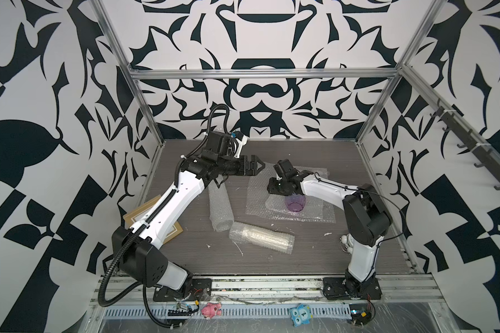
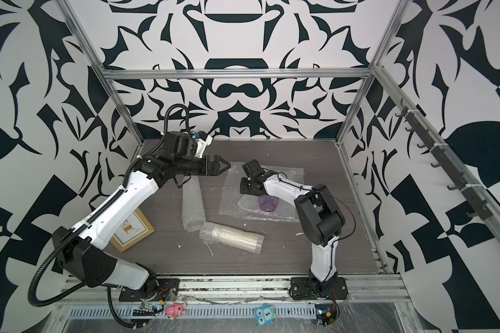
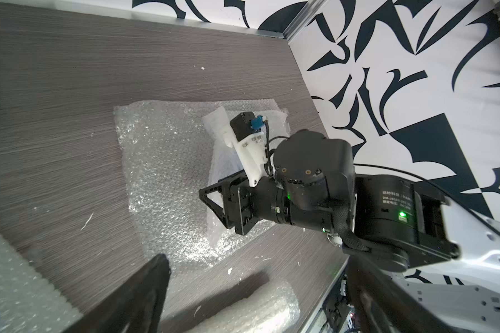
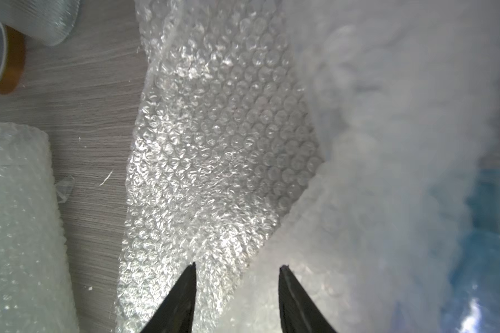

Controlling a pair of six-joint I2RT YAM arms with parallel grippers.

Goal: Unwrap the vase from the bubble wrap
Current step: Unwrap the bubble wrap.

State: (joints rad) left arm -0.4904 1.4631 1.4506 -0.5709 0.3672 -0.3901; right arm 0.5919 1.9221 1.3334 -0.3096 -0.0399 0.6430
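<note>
While bubble wrap [image 1: 257, 201] lies flat, vase [image 1: 295, 205] atop it, axis unclear

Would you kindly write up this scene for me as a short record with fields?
Vase: purple, lying on the spread sheet, mostly uncovered in both top views
Spread sheet: bubble wrap lying on the table, with one fold lifted
Rolled wraps: far roll and near roll, on the left arm's side of the sheet
Left hand: open, up in the air, holding nothing
Right hand: jaws apart, low over the lifted fold beside the vase
Picture frame: partly under the left arm
</note>
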